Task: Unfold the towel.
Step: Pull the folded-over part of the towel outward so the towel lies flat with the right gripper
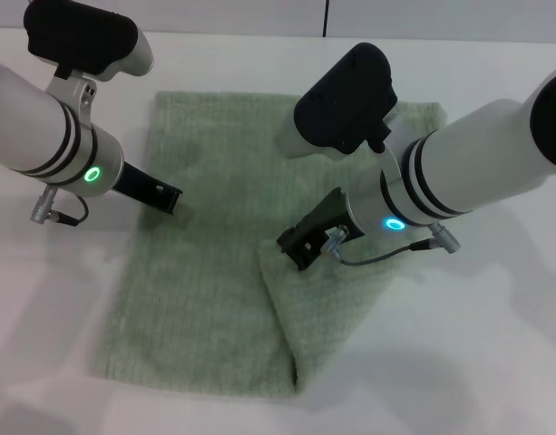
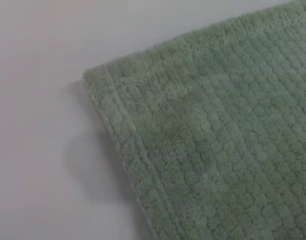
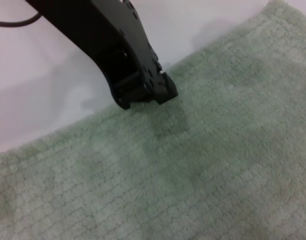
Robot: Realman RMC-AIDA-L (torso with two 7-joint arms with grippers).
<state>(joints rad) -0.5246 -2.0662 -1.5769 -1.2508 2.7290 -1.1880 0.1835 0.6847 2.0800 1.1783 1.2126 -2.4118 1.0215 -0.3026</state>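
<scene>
Head view. The towel [image 1: 214,245], pale sage green with a ribbed pile, lies on the white table [image 1: 495,362] in front of the robot. Its right-hand part is folded over the rest, forming a flap whose slanted edge runs from near the middle down to the near hem. The left gripper [image 1: 169,199] hovers at the towel's left edge, about halfway along it. The right gripper [image 1: 300,246] sits low at the upper end of the flap's edge. For neither claw can the opening be told from here. No container appears in any view.

Left wrist view. One hemmed corner of the towel [image 2: 212,150] lies flat on the table [image 2: 38,100]. The arm's own fingers do not show.

Right wrist view. A dark gripper [image 3: 145,92], which appears to be the left arm's, hangs just over the towel's [image 3: 192,170] edge where it meets the table [image 3: 38,75]. Its tips look narrow, close together, with no cloth between them, though the gap itself cannot be made out.
</scene>
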